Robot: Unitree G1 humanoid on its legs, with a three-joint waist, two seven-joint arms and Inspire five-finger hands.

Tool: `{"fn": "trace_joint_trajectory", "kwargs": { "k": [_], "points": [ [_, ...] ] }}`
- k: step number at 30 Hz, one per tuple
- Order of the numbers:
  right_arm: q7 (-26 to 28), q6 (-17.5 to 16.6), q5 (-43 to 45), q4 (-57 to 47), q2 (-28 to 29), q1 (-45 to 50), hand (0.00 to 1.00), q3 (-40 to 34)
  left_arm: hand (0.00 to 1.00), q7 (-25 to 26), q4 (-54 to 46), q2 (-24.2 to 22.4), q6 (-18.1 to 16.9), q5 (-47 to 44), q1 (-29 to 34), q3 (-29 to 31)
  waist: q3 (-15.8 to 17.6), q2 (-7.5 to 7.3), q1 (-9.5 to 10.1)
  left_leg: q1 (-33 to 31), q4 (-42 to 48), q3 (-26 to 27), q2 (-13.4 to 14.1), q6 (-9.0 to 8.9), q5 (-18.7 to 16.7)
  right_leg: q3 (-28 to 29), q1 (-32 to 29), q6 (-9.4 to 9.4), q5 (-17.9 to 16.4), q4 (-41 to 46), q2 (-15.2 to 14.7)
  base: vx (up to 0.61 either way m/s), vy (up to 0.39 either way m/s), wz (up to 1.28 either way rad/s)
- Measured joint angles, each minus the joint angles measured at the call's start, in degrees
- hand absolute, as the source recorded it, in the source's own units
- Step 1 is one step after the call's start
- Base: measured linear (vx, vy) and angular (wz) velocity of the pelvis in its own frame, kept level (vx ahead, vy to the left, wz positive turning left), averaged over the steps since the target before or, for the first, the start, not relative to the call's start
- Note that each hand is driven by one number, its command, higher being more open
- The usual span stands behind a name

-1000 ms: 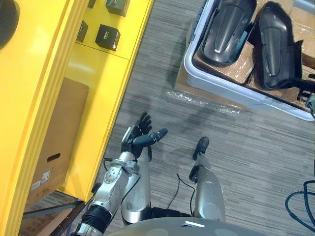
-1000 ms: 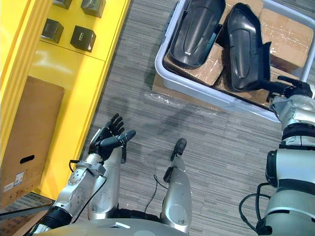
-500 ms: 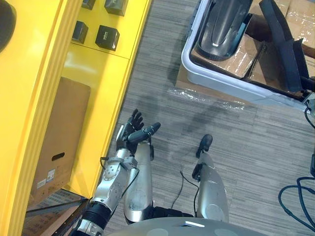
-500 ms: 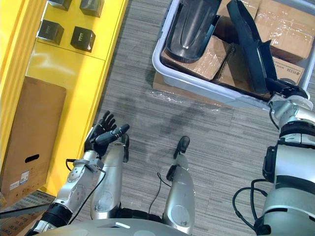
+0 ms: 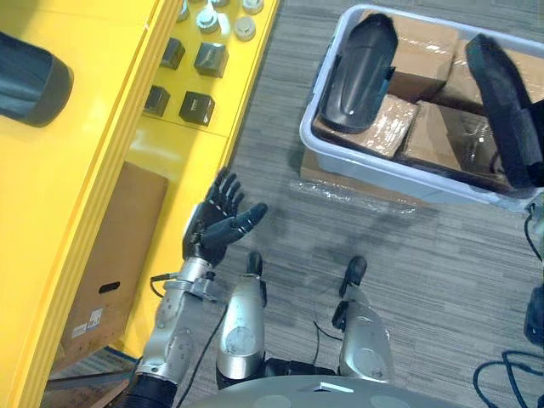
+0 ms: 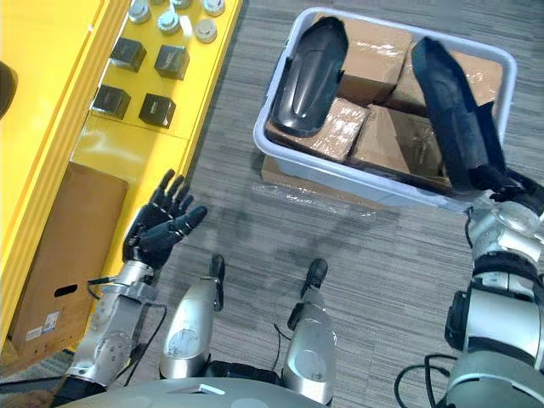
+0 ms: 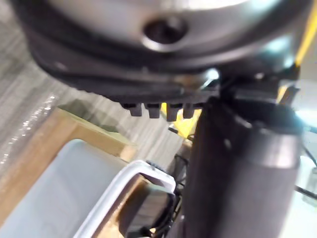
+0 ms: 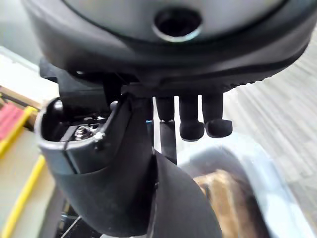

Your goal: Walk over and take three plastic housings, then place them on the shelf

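Note:
A long dark plastic housing (image 6: 455, 115) stands tilted over the right end of the grey bin (image 6: 340, 174), and my right hand (image 6: 508, 187) is shut on its lower end. In the right wrist view the thumb and curled fingers (image 8: 198, 124) wrap the same housing (image 8: 124, 193). A second dark housing (image 5: 357, 64) leans in the bin's left end. Another dark rounded part (image 5: 30, 89) lies on top of the yellow shelf (image 5: 85, 187). My left hand (image 5: 219, 223) hangs open beside the shelf's edge, holding nothing.
Taped cardboard boxes (image 5: 382, 115) fill the bin's bottom, and the bin rests on a wrapped cardboard base (image 5: 340, 183). Small black boxes (image 5: 197, 106) and round caps (image 5: 208, 17) sit on a lower shelf level. A cardboard box (image 5: 110, 255) stands under the shelf.
My right hand has tipped the right housing from lying flat to standing on end and raised it. The camera view has shifted, showing the whole bin. The left hand rose clearly towards the shelf.

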Motion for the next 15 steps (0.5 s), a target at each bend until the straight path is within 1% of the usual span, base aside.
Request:
{"fn": "trace_joint_trajectory", "kwargs": {
  "k": [1,2,3,5,7,8,9,10,11,12,13,14,15],
  "points": [
    [-0.2,-1.4,0.9,-2.5,0.2,1.8,0.00,-1.4,1.00,-0.5,-0.3,0.4,0.2,0.3,-0.5,0.8,-0.5,-0.65,-0.58,1.8,-2.3,0.2,0.0,-0.11,0.9,-0.1,1.1,0.00,0.0,-0.9,0.2,0.04,-0.024,-0.02],
    [-0.3,-1.8,0.9,-3.6,0.4,2.5,0.00,-1.7,1.00,-0.5,-0.3,0.5,0.3,0.5,-0.6,1.0,-1.0,-0.97,-0.77,2.4,-3.1,0.4,0.0,-0.25,1.2,-0.1,1.5,0.02,0.1,-1.3,0.2,0.06,-0.026,-0.03],
    [-0.7,-2.3,0.9,-5.2,1.1,3.5,0.00,-1.9,1.00,-0.6,-0.3,0.5,0.6,0.7,-0.6,1.2,-2.3,-1.64,-1.03,3.1,-4.2,0.7,0.1,-0.38,1.5,-0.1,1.6,0.07,0.1,-1.7,0.4,0.08,-0.012,-0.06],
    [-1.4,-3.4,-0.4,-9.3,3.4,5.8,0.00,-2.4,1.00,-1.1,-0.3,0.8,2.1,0.9,-0.7,1.5,-4.7,-2.63,-1.44,4.7,-5.3,1.4,0.7,-0.59,1.8,0.3,2.3,0.05,0.1,-1.9,0.9,0.11,-0.008,-0.16],
    [-1.5,-4.1,-3.4,-14.3,6.7,8.1,0.00,-2.3,1.00,-2.0,-0.3,1.8,4.7,1.3,-1.6,1.4,-7.7,-3.94,-1.69,7.4,-7.0,2.5,1.0,-0.63,1.7,0.7,4.0,0.05,0.2,-2.7,1.2,0.12,-0.004,-0.18],
    [-1.5,-4.2,-4.5,-15.6,7.3,8.6,0.00,-2.3,1.00,-2.1,-0.3,1.9,5.5,2.3,-2.2,1.4,-8.5,-3.99,-1.79,7.8,-7.2,2.7,0.9,-0.63,1.7,0.8,4.1,0.05,0.2,-2.7,1.2,0.09,0.009,-0.10],
    [-1.3,-4.3,-7.1,-18.2,8.6,9.5,0.00,-2.2,1.00,-2.5,-0.3,2.0,7.2,3.3,-3.6,1.4,-9.9,-4.17,-2.02,8.6,-7.7,3.1,0.9,-0.62,1.7,1.1,4.6,0.05,0.2,-2.7,1.1,0.04,0.025,-0.12],
    [-0.9,-4.3,-9.5,-20.3,10.2,9.6,0.00,-1.9,1.00,-2.8,-0.3,2.2,9.3,3.3,-5.3,1.5,-10.4,-4.33,-2.14,10.1,-8.2,3.6,0.8,-0.62,1.7,1.4,5.6,0.05,0.2,-2.7,1.1,0.03,0.029,-0.13],
    [-0.8,-4.3,-10.5,-21.2,10.8,9.7,0.00,-1.4,1.00,-2.9,-0.3,2.3,10.3,3.2,-6.1,1.5,-10.8,-4.41,-2.25,10.6,-8.3,3.7,0.9,-0.59,1.7,1.5,5.9,0.05,0.2,-2.7,1.1,0.00,0.025,-0.14],
    [0.0,-4.3,-12.3,-22.8,12.2,9.8,0.00,-0.7,1.00,-3.0,-0.3,2.4,13.0,2.9,-7.6,1.5,-11.9,-4.65,-2.40,11.3,-8.7,4.2,0.8,-0.60,1.7,1.7,6.1,0.05,0.1,-2.8,1.1,-0.01,0.015,-0.12],
    [0.4,-4.4,-13.0,-23.5,12.8,10.0,0.00,-0.1,1.00,-3.0,-0.3,2.4,14.6,2.4,-8.4,1.5,-12.3,-4.78,-2.47,11.6,-8.8,4.3,0.8,-0.61,1.7,1.8,6.2,0.05,0.1,-2.8,1.1,-0.02,0.012,-0.12],
    [1.0,-4.5,-14.8,-24.7,13.8,10.2,0.00,1.0,1.00,-3.0,-0.3,2.5,17.6,2.0,-9.7,1.0,-13.3,-4.94,-2.78,11.9,-8.9,4.5,0.8,-0.61,1.7,1.9,6.4,0.05,0.1,-2.8,1.1,-0.02,0.009,-0.11],
    [1.5,-4.5,-16.1,-26.0,14.8,10.6,0.00,1.6,1.00,-3.1,0.1,2.5,20.6,0.0,-11.3,-0.1,-13.3,-4.98,-2.81,12.9,-9.0,4.8,0.8,-0.62,1.7,2.2,7.1,0.05,0.1,-2.8,1.1,-0.03,0.009,-0.11]
  ]
}}
